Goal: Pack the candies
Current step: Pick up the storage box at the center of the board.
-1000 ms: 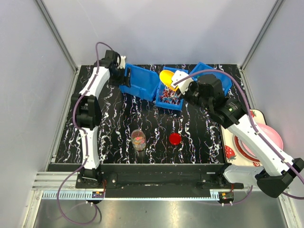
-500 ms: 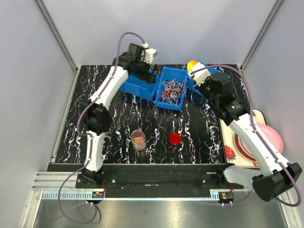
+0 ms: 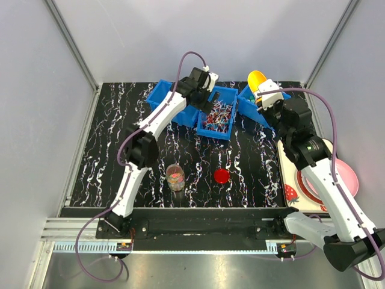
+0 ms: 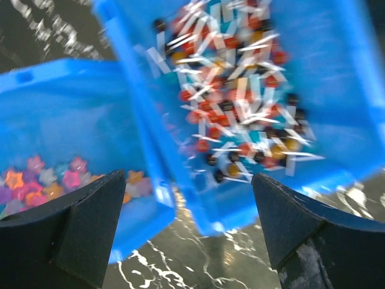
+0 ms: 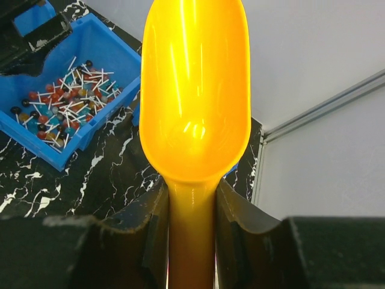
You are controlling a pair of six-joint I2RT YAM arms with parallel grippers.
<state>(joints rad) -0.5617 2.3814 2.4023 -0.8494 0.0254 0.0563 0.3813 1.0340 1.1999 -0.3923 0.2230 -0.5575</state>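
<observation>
Red, orange and dark candies [image 3: 216,114] on white sticks fill the middle blue bin [image 3: 229,133]; they also show in the left wrist view as candies [image 4: 234,102]. Pastel star candies [image 4: 42,180] lie in the left blue bin [image 3: 161,96]. My left gripper [image 4: 187,177] hangs open just above the gap between these two bins, holding nothing. My right gripper [image 5: 192,205] is shut on the handle of the yellow scoop [image 5: 195,90], raised over the right blue bin [image 3: 255,111]. The scoop's bowl looks empty. A small clear jar [image 3: 175,176] with some candies stands at front centre.
A flat round red lid [image 3: 221,175] lies right of the jar on the black marbled table [image 3: 108,162]. A pink plate [image 3: 346,180] on a white tray sits off the table's right edge. Grey walls close in the back and sides.
My left arm swung right from the far-left bin to the middle bin, its jaws widening. My right arm carried the scoop back and right from above the middle bin.
</observation>
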